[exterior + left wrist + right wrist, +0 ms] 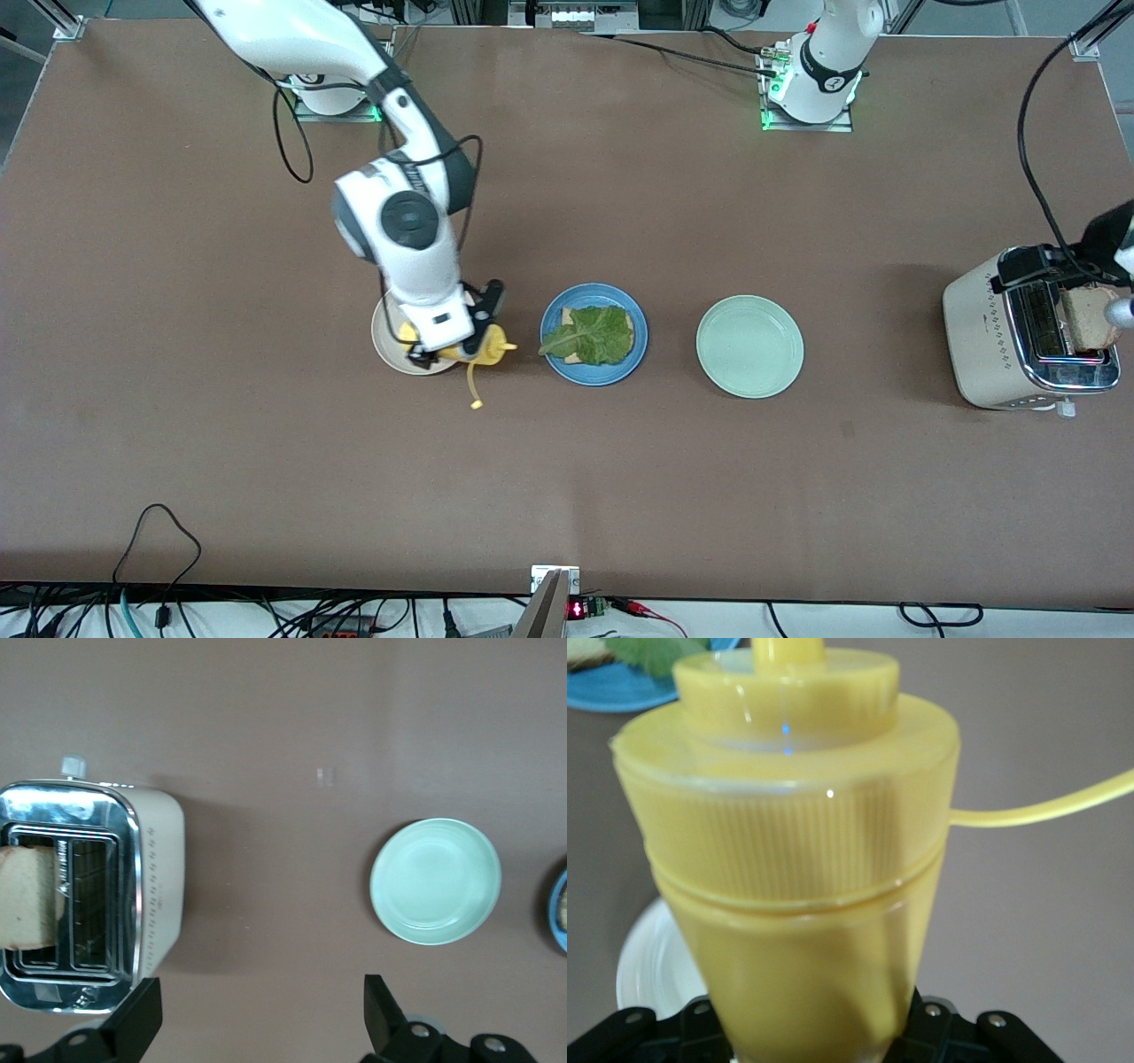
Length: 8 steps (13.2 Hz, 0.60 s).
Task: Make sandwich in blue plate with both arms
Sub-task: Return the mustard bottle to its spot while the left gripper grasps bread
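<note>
1. The right arm (390,177) comes from its base at the bench's top edge and bends down toward the middle of the bench.
2. The right end effector (456,341) is over the cream plate (390,341). It is pinching a yellow squeeze bottle (797,868).
3. The bottle leans over. Its long way runs from the cream plate toward the blue plate (594,334), with the cap end (505,346) nearest the blue plate.
4. A thin yellow strap (474,385) hangs off the bottle and reaches toward the front edge of the bench.
5. The left arm (828,53) stands at the top edge. Its wrist shows at the left arm's end of the bench, over the toaster (1028,341).
6. The left end effector (261,1019) is spread wide and holds nothing. It hangs in the air above the bench just beside the toaster.
7. A slice of bread (1090,317) stands up in a toaster slot.
8. The blue plate sits in the middle of the bench. On it lies one bread slice (574,321) with a green lettuce leaf (594,335) on top.
9. The leaf's long way runs across the plate, with its thin tip pointing at the cream plate.
10. The pale green plate (749,346) sits between the blue plate and the toaster.
</note>
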Available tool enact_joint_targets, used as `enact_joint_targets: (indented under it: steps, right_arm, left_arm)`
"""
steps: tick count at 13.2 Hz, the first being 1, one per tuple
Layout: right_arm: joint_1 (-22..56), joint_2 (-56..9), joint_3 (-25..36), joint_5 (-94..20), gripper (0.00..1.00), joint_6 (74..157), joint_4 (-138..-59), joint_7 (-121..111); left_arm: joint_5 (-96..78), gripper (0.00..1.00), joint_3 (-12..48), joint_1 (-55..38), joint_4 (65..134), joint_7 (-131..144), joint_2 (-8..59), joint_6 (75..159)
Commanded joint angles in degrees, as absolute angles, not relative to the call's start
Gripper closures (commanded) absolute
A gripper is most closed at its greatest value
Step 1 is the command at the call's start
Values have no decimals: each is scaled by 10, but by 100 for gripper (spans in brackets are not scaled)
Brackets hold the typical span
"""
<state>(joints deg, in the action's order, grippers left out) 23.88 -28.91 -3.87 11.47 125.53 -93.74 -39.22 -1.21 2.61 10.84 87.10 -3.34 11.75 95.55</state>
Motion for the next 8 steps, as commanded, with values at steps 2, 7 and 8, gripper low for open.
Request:
enact_joint_targets:
  steps: [2,7,8]
  right_arm:
    - [125,-205,-52,-22,100,1217,-983,-602]
    - [-51,-173,-54,-193,100,1130,-1000,-929]
    - [-88,-172,-54,-224,100,1112,-1009,-999]
  left_arm:
    - [-21,0,28,193,812,-169,204,961]
    - [-18,0,28,268,812,-322,250,1032]
    - [-19,0,28,279,812,-351,258,1046]
